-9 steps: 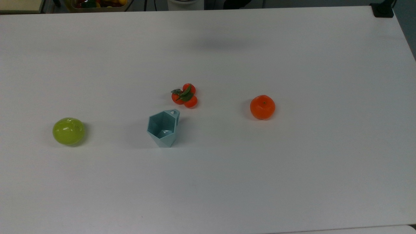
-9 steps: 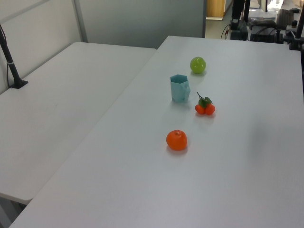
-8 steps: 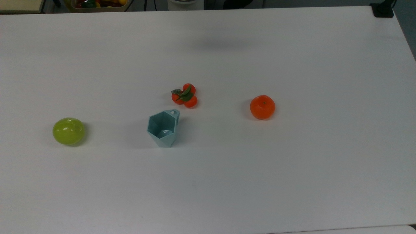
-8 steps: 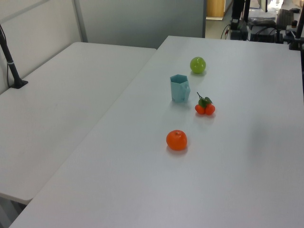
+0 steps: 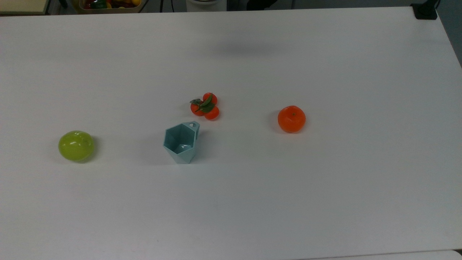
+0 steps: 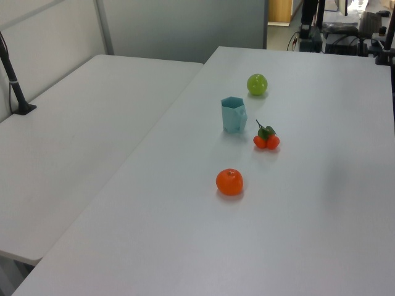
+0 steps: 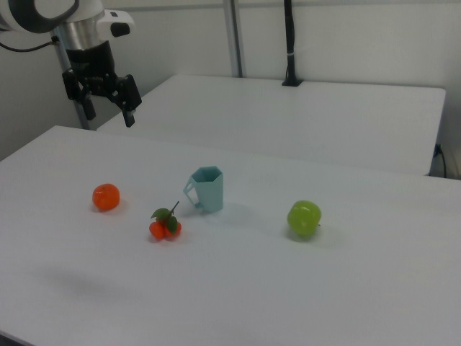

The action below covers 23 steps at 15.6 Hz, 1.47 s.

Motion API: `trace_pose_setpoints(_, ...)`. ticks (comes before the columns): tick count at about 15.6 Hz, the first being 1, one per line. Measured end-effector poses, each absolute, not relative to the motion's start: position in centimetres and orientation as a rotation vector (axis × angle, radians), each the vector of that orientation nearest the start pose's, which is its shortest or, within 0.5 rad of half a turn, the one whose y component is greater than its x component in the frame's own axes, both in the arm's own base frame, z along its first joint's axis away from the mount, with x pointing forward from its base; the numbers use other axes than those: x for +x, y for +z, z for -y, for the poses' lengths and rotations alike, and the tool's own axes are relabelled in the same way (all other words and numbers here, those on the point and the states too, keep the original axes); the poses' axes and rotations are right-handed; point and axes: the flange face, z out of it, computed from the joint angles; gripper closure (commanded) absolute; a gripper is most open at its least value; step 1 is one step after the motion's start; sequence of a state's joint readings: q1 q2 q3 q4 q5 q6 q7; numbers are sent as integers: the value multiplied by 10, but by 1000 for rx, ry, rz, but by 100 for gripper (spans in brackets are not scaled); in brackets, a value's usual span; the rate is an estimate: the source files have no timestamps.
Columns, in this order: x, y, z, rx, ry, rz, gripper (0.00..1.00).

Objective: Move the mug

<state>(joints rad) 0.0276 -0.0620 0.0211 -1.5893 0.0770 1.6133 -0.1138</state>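
Observation:
The mug point(image 5: 180, 142), pale teal-blue with a faceted body and hexagonal rim, stands upright near the middle of the white table point(image 5: 325, 187); its small handle points toward the tomato cluster. It also appears in the left view point(image 6: 233, 115) and the right view point(image 7: 207, 189). My gripper point(image 7: 109, 114) hangs high in the air at the right view's upper left, well apart from the mug, its two black fingers spread open and empty.
A cluster of small red tomatoes with leaves point(image 5: 205, 105) lies just beyond the mug. An orange point(image 5: 291, 118) sits to the top view's right, a green apple point(image 5: 76, 145) to its left. A second table point(image 6: 74, 148) adjoins this one.

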Motion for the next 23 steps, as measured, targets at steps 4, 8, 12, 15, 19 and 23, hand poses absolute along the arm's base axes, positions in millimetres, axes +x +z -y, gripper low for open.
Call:
trace_pose_setpoints(4,538,655,-35,-3055,-138,252,0)
trace_pose_setpoints(8,538,655,-40,-3055,-137,244,0)
trace_pose_setpoints(12,541,650,-56,-3057,-121,33,0)
trace_pose_setpoints(15,556,636,-76,-3040,-136,-172,0)
trace_pose_setpoints(19,587,608,-89,-2983,-204,-503,0)
trace_pose_setpoints(23,616,577,-93,-2935,-263,-653,0)
